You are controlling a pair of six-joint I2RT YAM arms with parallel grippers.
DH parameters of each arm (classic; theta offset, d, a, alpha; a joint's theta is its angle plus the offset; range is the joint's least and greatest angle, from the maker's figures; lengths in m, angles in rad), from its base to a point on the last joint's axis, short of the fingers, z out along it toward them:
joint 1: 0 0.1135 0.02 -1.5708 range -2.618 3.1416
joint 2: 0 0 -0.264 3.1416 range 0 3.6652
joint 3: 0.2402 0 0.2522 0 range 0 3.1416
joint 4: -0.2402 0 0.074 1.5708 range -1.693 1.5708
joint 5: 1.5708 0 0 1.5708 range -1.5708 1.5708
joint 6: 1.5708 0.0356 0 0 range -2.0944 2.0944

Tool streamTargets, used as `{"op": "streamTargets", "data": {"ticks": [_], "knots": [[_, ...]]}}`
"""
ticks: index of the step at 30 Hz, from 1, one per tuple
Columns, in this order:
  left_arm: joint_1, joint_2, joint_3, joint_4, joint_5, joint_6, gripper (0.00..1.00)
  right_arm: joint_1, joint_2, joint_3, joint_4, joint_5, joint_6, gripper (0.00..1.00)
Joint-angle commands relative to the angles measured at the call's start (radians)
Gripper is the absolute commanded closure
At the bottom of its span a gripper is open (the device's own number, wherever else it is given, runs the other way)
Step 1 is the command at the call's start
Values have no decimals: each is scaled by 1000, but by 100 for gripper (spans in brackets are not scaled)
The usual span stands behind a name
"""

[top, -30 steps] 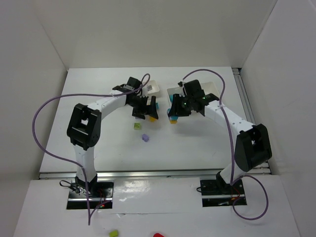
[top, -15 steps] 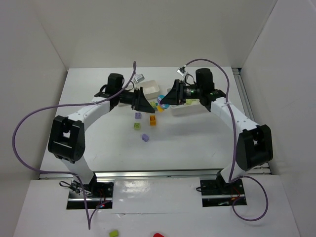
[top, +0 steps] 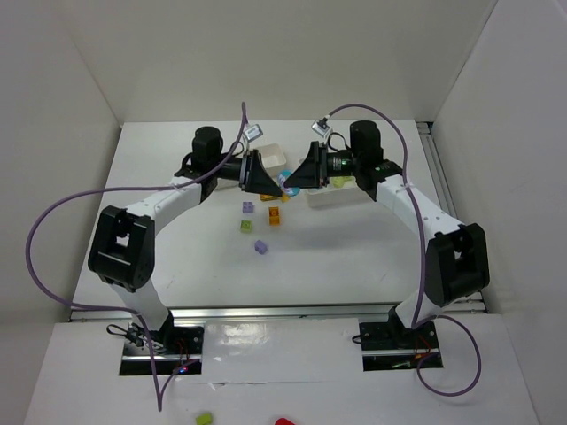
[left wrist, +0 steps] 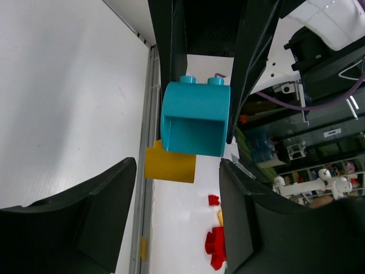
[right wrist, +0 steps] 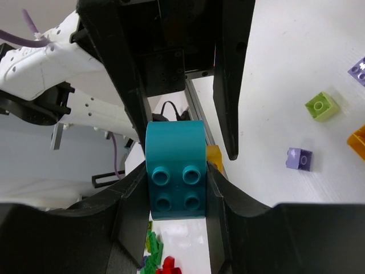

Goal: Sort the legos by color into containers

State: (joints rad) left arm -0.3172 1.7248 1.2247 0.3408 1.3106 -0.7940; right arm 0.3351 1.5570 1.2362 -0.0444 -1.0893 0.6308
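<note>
**Overhead view.** We are looking at both arms reaching toward the upper centre of the table [top: 354, 257], with their claws meeting tip to tip. The teal brick [top: 284, 178] is sitting at the meeting point. In the frame it lies between the left tray [top: 273, 158] and the right tray [top: 341, 193], and it is inside neither.

Below the claws, four loose bricks are lying on the table near the centre of the frame, apart from both trays. They are a purple brick [top: 249, 209], a lime brick [top: 245, 227] just beneath it, a second purple brick [top: 260, 247] lower again, and an orange brick [top: 275, 215] to the right of the first.

**Right wrist view.** The right claw [right wrist: 175, 177] is gripping the teal brick. The brick is resting between this claw's own two fingers in the lower middle of the frame, and its four studs are facing the camera. The fingers of the opposite claw are coming down from the top edge on either side of it.

**Left wrist view.** The left claw [left wrist: 177, 168] is standing open, and its fingers are spreading wide across the bottom of the frame. The teal brick is hanging above them in the centre, pinched between the two dark fingers of the other claw. We cannot tell whether the left fingers are touching it. A yellow brick [left wrist: 169, 162] is showing at the teal brick's lower left corner, and we cannot tell whether the two are in contact.
</note>
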Motion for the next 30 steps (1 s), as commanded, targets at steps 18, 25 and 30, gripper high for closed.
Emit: {"op": "streamTargets", "data": {"ticks": [18, 25, 30], "knots": [[-26, 50, 27, -106, 15, 117, 100, -80, -31, 40, -55, 278, -16, 100], [-17, 50, -2, -200, -7, 179, 100, -80, 26, 162, -66, 590, -3, 100], [49, 10, -22, -302, -118, 203, 100, -71, 185, 336, -322, 960, -86, 100]]}}
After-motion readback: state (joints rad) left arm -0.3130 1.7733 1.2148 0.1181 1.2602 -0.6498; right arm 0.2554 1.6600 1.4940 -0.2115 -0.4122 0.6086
